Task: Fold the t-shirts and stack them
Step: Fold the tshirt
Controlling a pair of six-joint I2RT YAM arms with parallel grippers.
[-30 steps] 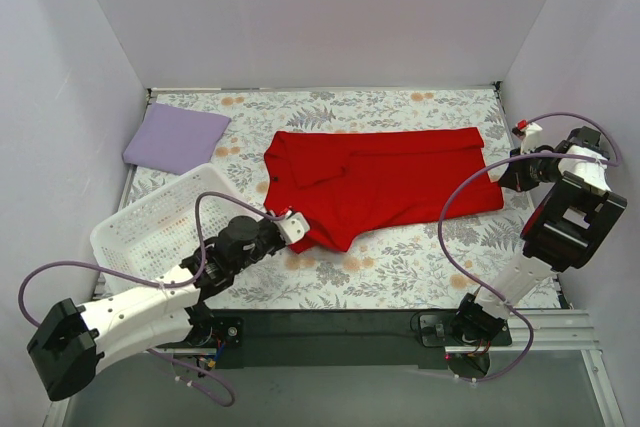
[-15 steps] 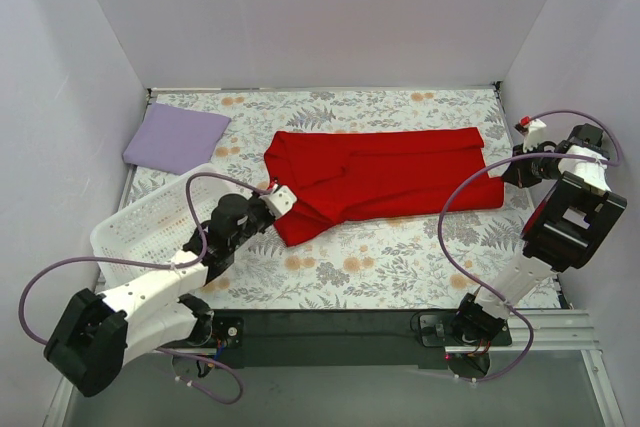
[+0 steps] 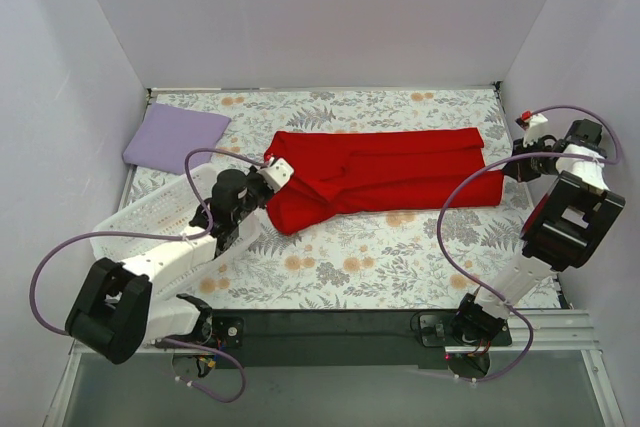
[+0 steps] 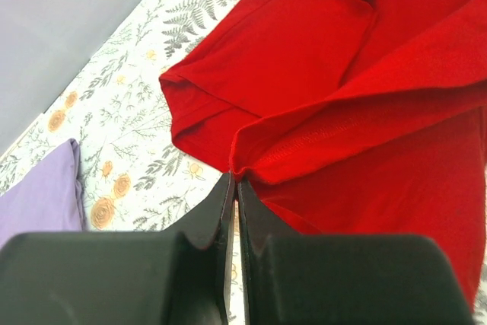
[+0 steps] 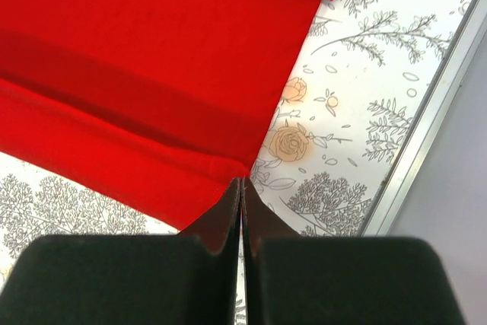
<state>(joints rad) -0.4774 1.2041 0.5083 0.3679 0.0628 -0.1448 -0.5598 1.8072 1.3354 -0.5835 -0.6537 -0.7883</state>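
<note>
floral tablecloth [image 3: 400,257], red tee [image 3: 400,172] mid, lavender tee [image 3: 175,137] far-left, basket [image 3: 150,215] left

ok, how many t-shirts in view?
2. Red t-shirt lies mid-table, partly folded; lavender t-shirt sits folded at the far-left corner. White basket is partly blocked from view, so one could be hidden there.

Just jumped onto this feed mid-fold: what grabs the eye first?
The big red t-shirt sprawls across the middle of the floral tablecloth, with its near edge partly folded over. The left gripper is pinched shut on its left end, and the right gripper sits shut at its right edge. A folded lavender t-shirt lies in the far-left corner.
</note>
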